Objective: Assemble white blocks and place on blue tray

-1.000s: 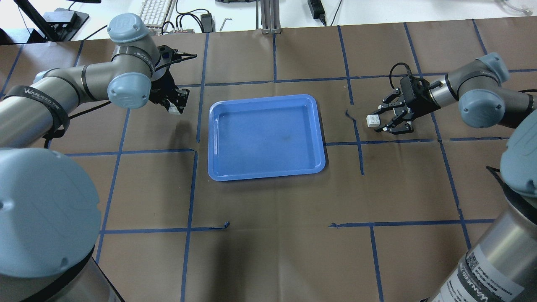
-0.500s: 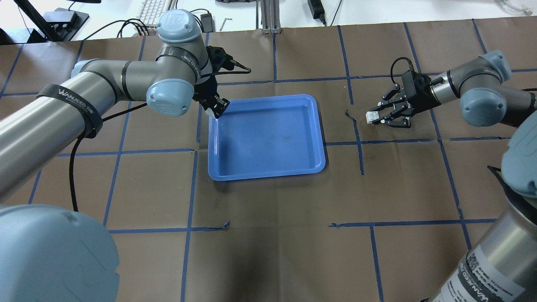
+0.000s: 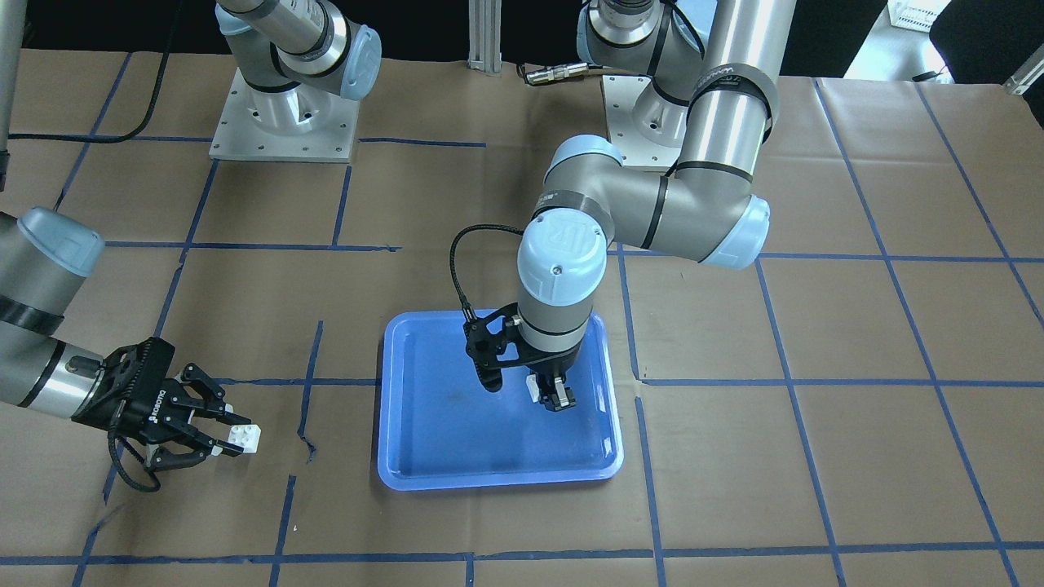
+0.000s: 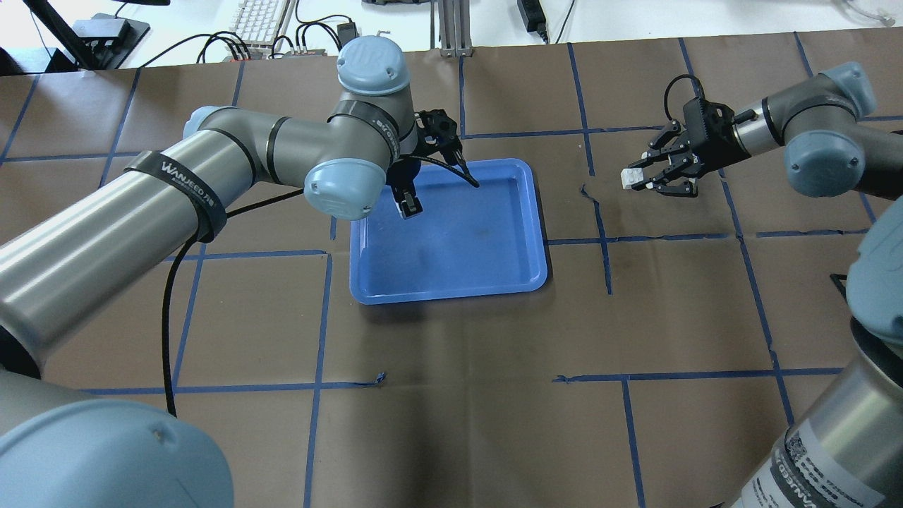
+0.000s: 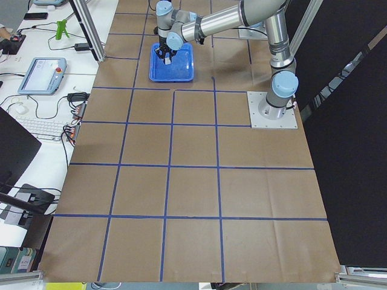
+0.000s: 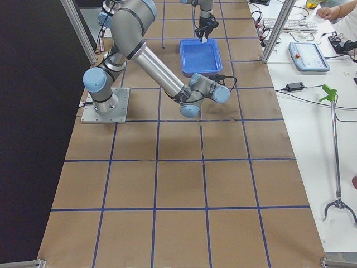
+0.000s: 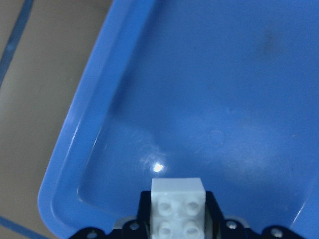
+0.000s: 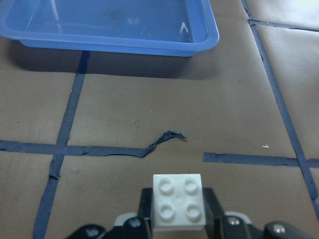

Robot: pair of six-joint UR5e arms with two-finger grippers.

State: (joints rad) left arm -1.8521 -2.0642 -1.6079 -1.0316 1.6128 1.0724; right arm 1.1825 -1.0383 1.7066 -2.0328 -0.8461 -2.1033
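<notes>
The blue tray [image 4: 465, 261] lies mid-table; it also shows in the front view [image 3: 440, 456]. My left gripper [image 4: 408, 204] hangs over the tray's far left part, shut on a white block [image 7: 178, 206] with its studs toward the wrist camera; the block shows in the front view [image 3: 531, 389]. My right gripper [image 4: 638, 180] is off the tray's right side, above the brown paper, shut on the other white block [image 4: 630, 177], seen in the right wrist view [image 8: 178, 201] and front view [image 3: 245, 438]. The two blocks are apart.
Brown paper with blue tape grid lines covers the table [image 4: 458, 395]. A torn curl of tape [image 8: 162, 142] lies between the right gripper and the tray. A keyboard [image 4: 257, 17] and cables sit beyond the far edge.
My left arm swung right from left of the tray to over its inside, carrying its block. My right gripper closed on its block and lifted it slightly off the paper.
</notes>
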